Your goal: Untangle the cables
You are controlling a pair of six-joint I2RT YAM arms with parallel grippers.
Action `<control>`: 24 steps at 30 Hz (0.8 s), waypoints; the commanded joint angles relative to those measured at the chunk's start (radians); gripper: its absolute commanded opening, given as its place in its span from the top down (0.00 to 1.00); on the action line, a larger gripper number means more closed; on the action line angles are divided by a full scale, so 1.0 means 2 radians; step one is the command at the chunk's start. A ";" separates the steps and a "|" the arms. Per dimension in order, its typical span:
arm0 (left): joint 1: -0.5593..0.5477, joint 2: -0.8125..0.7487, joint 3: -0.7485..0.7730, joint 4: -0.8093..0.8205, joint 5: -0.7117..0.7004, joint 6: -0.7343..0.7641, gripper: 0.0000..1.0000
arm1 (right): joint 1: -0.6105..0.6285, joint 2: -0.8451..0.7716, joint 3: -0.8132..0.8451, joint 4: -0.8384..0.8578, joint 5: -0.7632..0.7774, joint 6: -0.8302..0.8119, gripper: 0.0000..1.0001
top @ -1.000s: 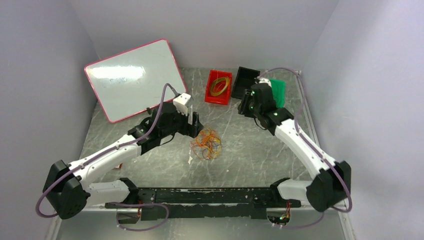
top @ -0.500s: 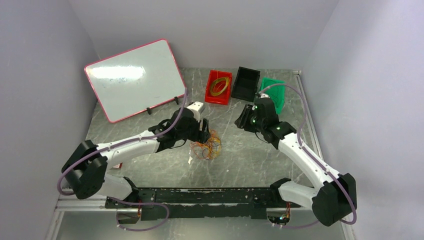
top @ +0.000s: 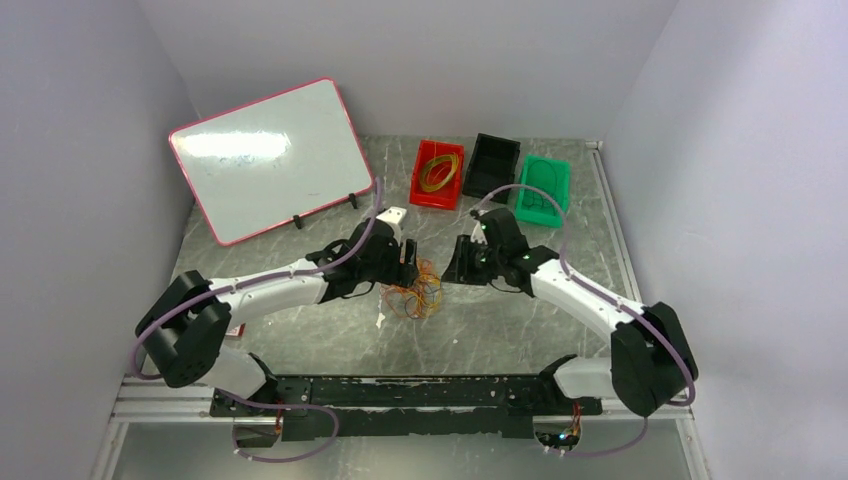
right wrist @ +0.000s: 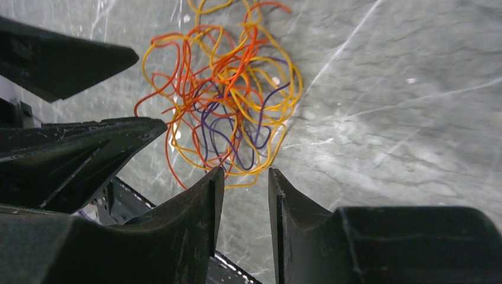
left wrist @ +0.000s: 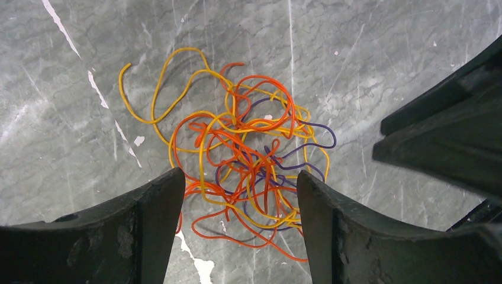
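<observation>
Cables (top: pixel 415 291): one knotted clump of yellow, orange, dark-purple loops, middle of table (top: pixel 500 322). Left gripper (left wrist: pixel 238 177) jaws wide apart over it; right gripper (right wrist: pixel 244 173) narrowly apart, nothing clamped. Some loops cut off behind left fingers (left wrist: pixel 148 236).

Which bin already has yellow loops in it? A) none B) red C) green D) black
B: in the top view, yellow loops lie coiled inside the red bin at the back of the table.
</observation>
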 commanded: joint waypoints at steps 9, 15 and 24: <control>-0.008 0.015 0.019 0.007 -0.005 -0.007 0.26 | 0.049 0.049 0.013 0.025 0.074 0.005 0.63; -0.008 0.013 0.020 0.004 -0.005 -0.004 0.26 | 0.057 0.066 0.007 0.060 0.067 0.020 0.65; -0.009 0.015 0.024 0.001 -0.004 -0.003 0.27 | 0.070 0.088 0.015 0.069 0.087 0.026 0.74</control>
